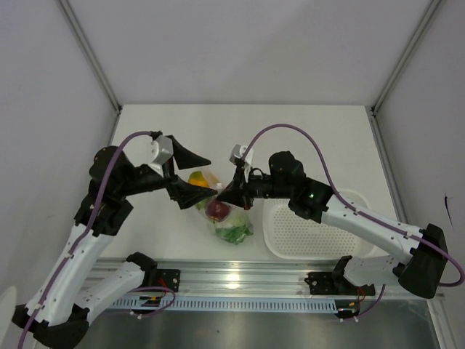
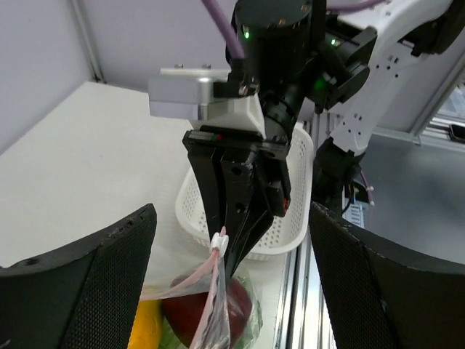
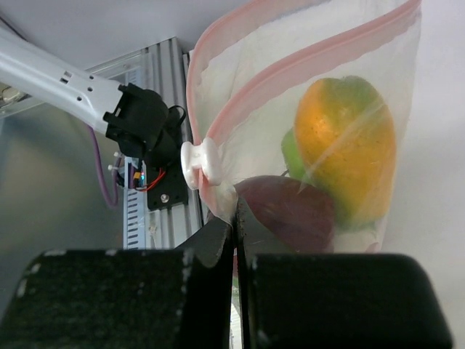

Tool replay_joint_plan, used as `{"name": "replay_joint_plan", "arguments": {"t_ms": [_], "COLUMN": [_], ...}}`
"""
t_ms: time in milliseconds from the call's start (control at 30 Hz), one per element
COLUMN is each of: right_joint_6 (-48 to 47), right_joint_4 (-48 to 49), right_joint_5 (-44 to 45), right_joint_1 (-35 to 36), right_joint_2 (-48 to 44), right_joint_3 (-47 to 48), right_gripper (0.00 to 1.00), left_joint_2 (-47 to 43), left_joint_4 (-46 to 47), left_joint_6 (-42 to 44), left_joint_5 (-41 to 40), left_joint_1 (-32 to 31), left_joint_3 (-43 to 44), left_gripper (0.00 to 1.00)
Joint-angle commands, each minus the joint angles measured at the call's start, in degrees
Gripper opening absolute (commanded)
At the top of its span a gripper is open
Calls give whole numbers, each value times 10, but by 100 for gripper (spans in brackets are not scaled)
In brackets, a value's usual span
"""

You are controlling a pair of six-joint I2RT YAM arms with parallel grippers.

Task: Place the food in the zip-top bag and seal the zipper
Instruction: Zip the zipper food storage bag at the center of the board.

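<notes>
Right gripper [image 3: 235, 218] sits closest in its own wrist view. Its two black fingers are pressed together, pinching the edge of the zip-top bag [image 3: 320, 87] just under the white slider [image 3: 200, 161]. From the slider the pink zipper [image 3: 290, 69] runs up toward 1 o'clock in two strips that stand apart, so I read the mouth as open there.

Through the plastic I see the yellow-orange fruit [image 3: 345, 145] and the dark red apple [image 3: 290, 211] at its 7 o'clock. A bit of green apple [image 3: 289, 156] shows between the two.

Overhead, the bag is mid-table. The fruit is at the bag's 11 o'clock end and the green leafy lettuce [image 1: 234, 233] at its 5 o'clock end. The right gripper comes onto the bag from about 2 o'clock.

The left gripper [image 1: 205, 175] is at the bag's 10 o'clock with its jaws spread wide. In the left wrist view its mesh-faced fingers [image 2: 87, 291] stand well apart on either side of the bag. I can't tell if they touch the plastic.

The white perforated basket [image 1: 320, 233] sits on the table [image 1: 290, 138] at the bag's 3 o'clock, under the right arm. Cauliflower isn't anywhere I can make out.
</notes>
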Motion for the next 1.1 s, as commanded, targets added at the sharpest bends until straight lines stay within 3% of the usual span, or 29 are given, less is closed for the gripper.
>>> {"name": "replay_joint_plan", "arguments": {"t_ms": [0, 300, 467, 667, 1000, 1067], "right_joint_6": [2, -3, -3, -3, -5, -5], "right_joint_4": [17, 18, 2, 3, -3, -2], "right_joint_5": [-33, -47, -58, -72, -83, -85], "right_joint_1": [-2, -12, -22, -30, -35, -35], "right_joint_2": [-3, -16, -21, -20, -16, -14], "right_joint_3": [33, 25, 21, 18, 23, 26], "right_gripper": [0, 0, 0, 0, 0, 0], "left_joint_2": [18, 41, 47, 50, 45, 53], "left_joint_4": [-2, -25, -55, -89, -80, -91], "left_joint_6": [50, 81, 69, 67, 45, 46], "left_joint_5": [72, 147, 142, 34, -3, -5], "left_joint_1": [3, 2, -1, -5, -5, -5], "left_joint_3": [-5, -37, -58, -75, -79, -72], "left_gripper": [86, 67, 60, 42, 39, 32]}}
